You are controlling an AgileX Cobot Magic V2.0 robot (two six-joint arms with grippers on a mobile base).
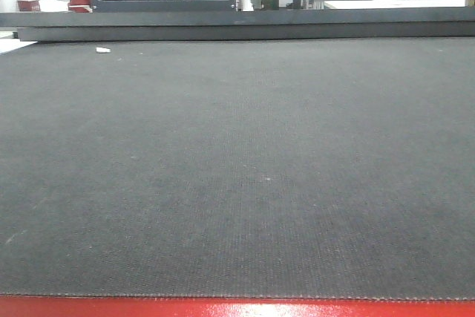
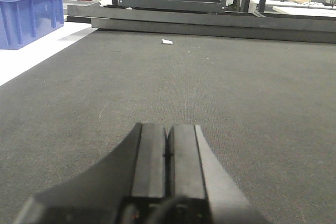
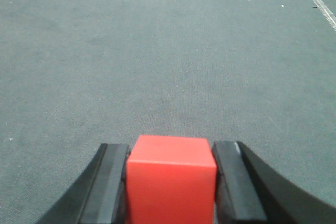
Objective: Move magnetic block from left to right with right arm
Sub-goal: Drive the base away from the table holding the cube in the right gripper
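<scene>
Off the left edge of the dark mat, a blue plastic crate stands on the white counter, near the mat's far left corner. Over the near part of the mat, the left claw points toward the mat's far edge. Its two black fingers are pressed flat together with only a thin seam between them, and nothing is in their grip. Ahead of it, close to the mat's far edge, a small white scrap lies alone on the mat. Just beyond that far edge run long dark rails, and in the front-facing view a red strip borders the mat's near edge. Farther right, the right claw pinches the magnetic block, a plain bright-red cube, with one black finger against each of its side faces. The cube's top and front faces show, but its underside is cut off by the picture's edge, so I cannot tell whether it touches the mat or hangs above it. A pale stitched line crosses the mat toward its far right.
</scene>
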